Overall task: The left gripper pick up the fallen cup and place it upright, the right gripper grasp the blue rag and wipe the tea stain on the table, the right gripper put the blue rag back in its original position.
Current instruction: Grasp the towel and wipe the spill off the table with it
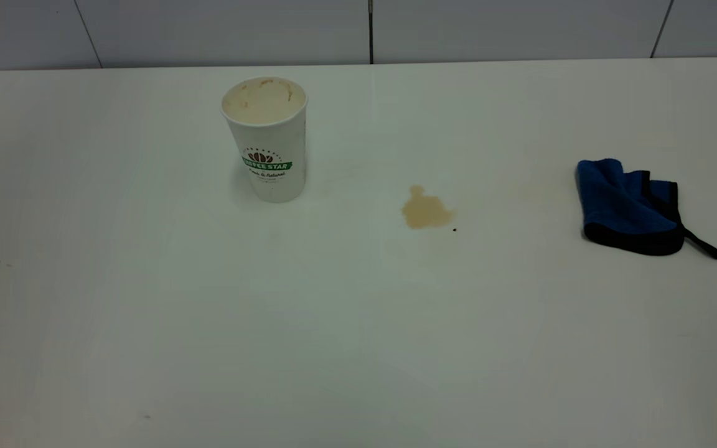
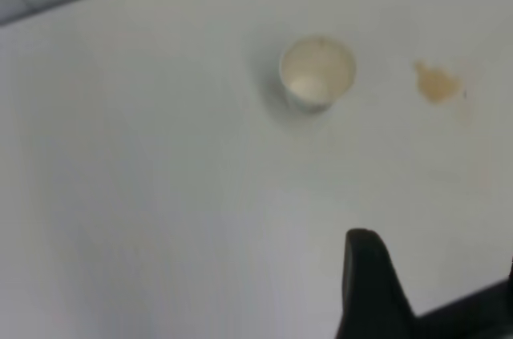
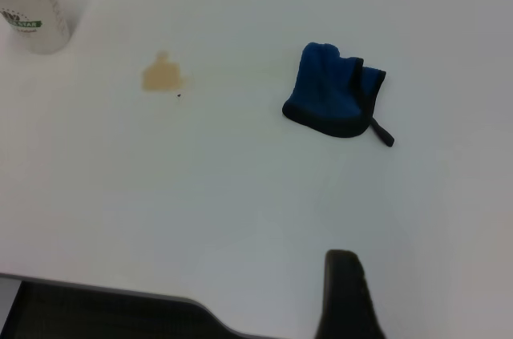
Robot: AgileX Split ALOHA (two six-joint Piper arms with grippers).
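The cup stands upright on the white table, left of centre, with its mouth up; it also shows in the left wrist view and in the right wrist view. The tea stain lies to its right, apart from it. The blue rag lies crumpled at the far right, its loop tail pointing outward. Neither arm shows in the exterior view. My left gripper hangs open and empty, well back from the cup. My right gripper is open and empty, short of the rag.
A tiny dark speck sits just right of the stain. A grey panelled wall runs along the table's far edge. The table's near edge shows in the right wrist view.
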